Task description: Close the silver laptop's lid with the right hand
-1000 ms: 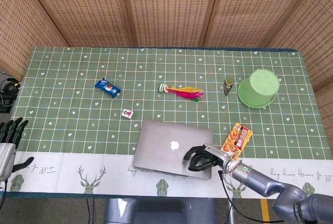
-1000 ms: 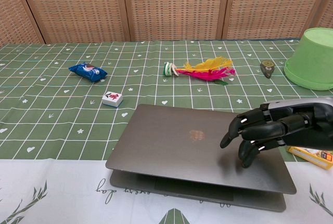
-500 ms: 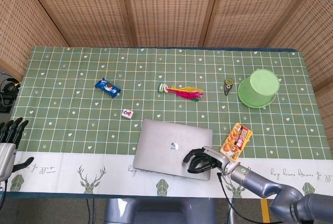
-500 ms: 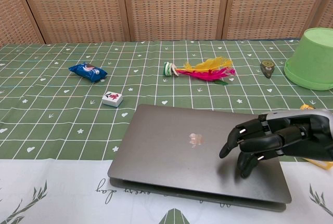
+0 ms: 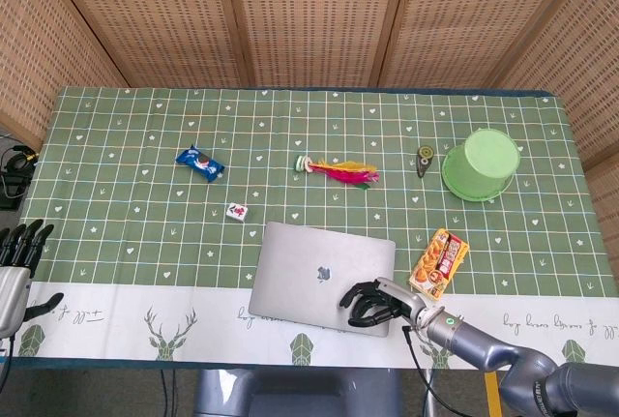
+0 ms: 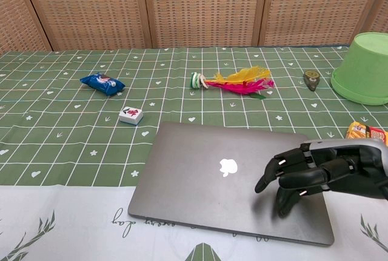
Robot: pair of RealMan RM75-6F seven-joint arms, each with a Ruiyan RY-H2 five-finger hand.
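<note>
My right hand rests on the silver laptop, its dark fingers curled downward and slightly apart, fingertips touching the lid near its right front corner. It holds nothing; the fingers only press on the flat surface. From the head view the same hand sits over the laptop's near right corner, with the grey forearm reaching in from the lower right, low and nearly level with the table.

The laptop lies closed and flat at the front of the green checked tablecloth, logo facing up, partly over the white border strip.

A light green bucket stands upside down at the far right, so I cannot see inside it. An orange snack packet lies just right of the laptop.

My left hand is at the table's far left edge, fingers pointing forward and spread, holding nothing.

Farther back lie a blue snack packet, a small white tile and a feathered shuttlecock.
</note>
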